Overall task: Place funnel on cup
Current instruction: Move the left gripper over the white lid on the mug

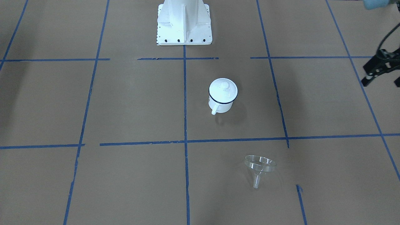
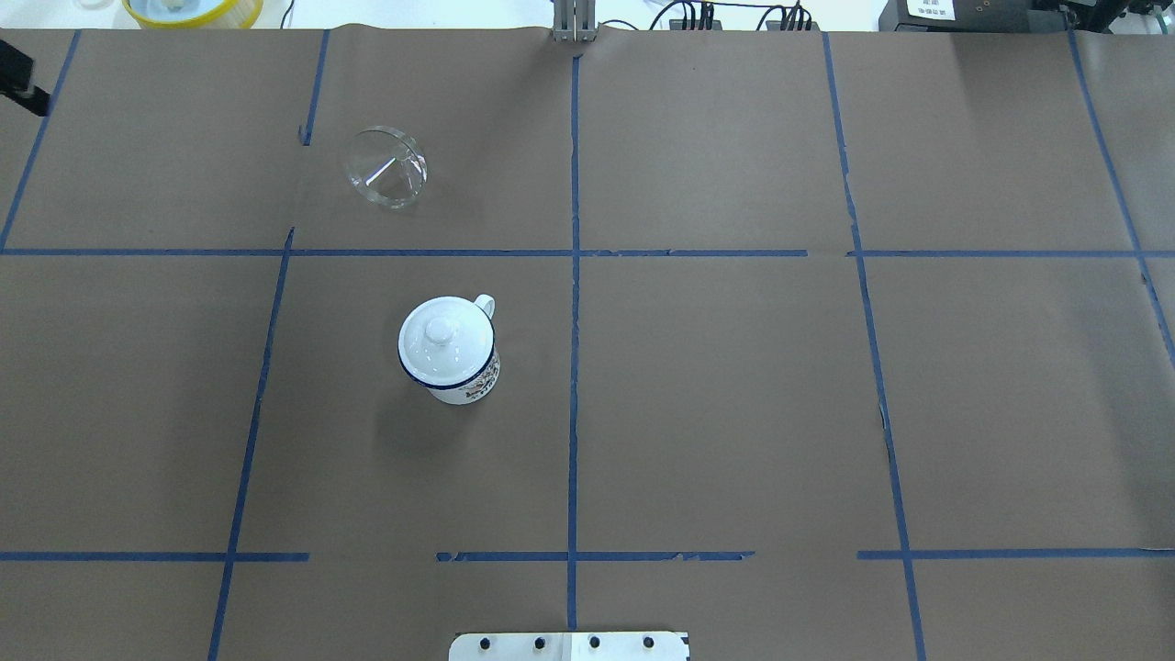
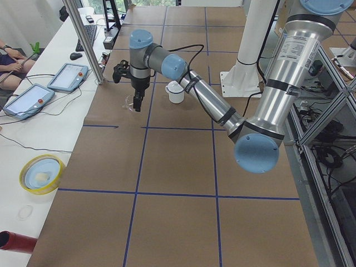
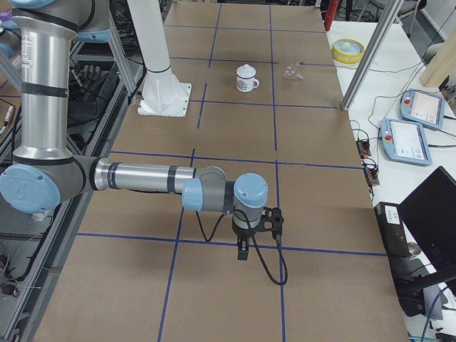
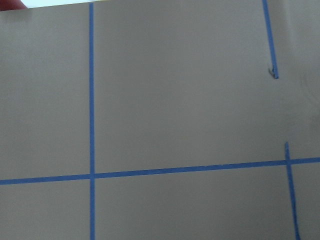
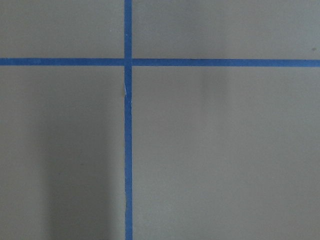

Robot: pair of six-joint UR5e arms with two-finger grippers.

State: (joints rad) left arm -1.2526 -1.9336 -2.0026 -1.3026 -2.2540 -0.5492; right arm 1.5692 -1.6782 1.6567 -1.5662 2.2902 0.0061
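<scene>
- Step: pre-grasp, nothing picked up yet.
- Find funnel (image 1: 260, 167) on robot's left half of surface (image 1: 125, 103). Lies tilted on rim edge + spout tip, spout pointing away from robot base. Well apart from cup (image 1: 222, 100).
- Find cup upright nr centre, handle turned away from base, w/ white knobbed lid (image 1: 223, 88) sitting on top. Prob. blocks the spout from seating, so may need dealing with first.
- Next, by the look of it: bring left claw (image 3: 136, 104) over funnel, drop, pinch rim wall. Thin clear plastic, likely light + quick to roll or skid if nudged, so go gently.
- Left claw: hangs pointing down by surface's left end, well apart from funnel & cup, only partly caught at edge of front + overhead views. Grips nothing visible. Spread open.
- Right claw (image 4: 244, 251): points down over robot's right end, only tape lines (image 6: 127, 125) below per wrist cam. Seen from side cam only, spread open.
</scene>
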